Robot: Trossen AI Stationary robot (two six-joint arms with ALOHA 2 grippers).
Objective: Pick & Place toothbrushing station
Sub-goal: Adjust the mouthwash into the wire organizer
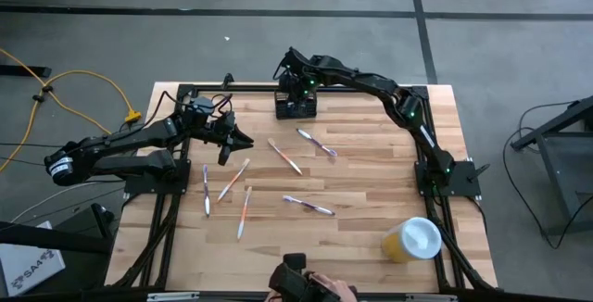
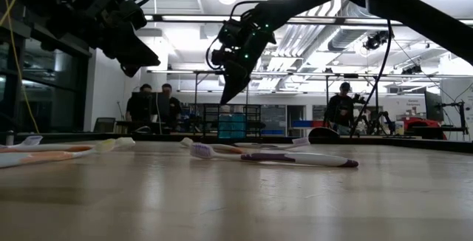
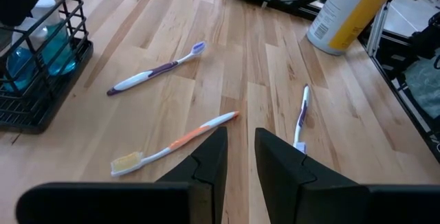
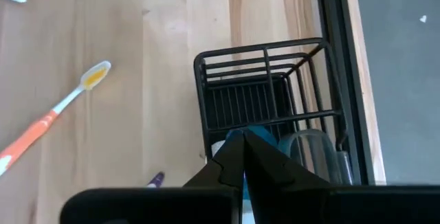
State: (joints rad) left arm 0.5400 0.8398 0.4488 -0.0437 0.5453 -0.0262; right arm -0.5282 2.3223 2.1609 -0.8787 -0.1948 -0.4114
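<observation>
The toothbrushing station (image 1: 296, 109) is a small black wire caddy (image 4: 265, 93) standing at the table's far edge, with a blue thing and a clear cup inside. My right gripper (image 4: 243, 148) is shut and hangs just above its near side (image 2: 225, 97); no touch shows. My left gripper (image 3: 239, 157) is open with nothing between its fingers, above the table's left half (image 1: 243, 140). Several toothbrushes lie flat on the wood, among them an orange one (image 3: 175, 143) and a purple one (image 3: 155, 71) ahead of the left fingers.
A yellow and white canister with a white lid (image 1: 412, 240) stands at the near right. More toothbrushes (image 1: 308, 206) are scattered across the table's middle. A dark device and a hand (image 1: 310, 288) show at the near edge. People stand in the room beyond (image 2: 155, 104).
</observation>
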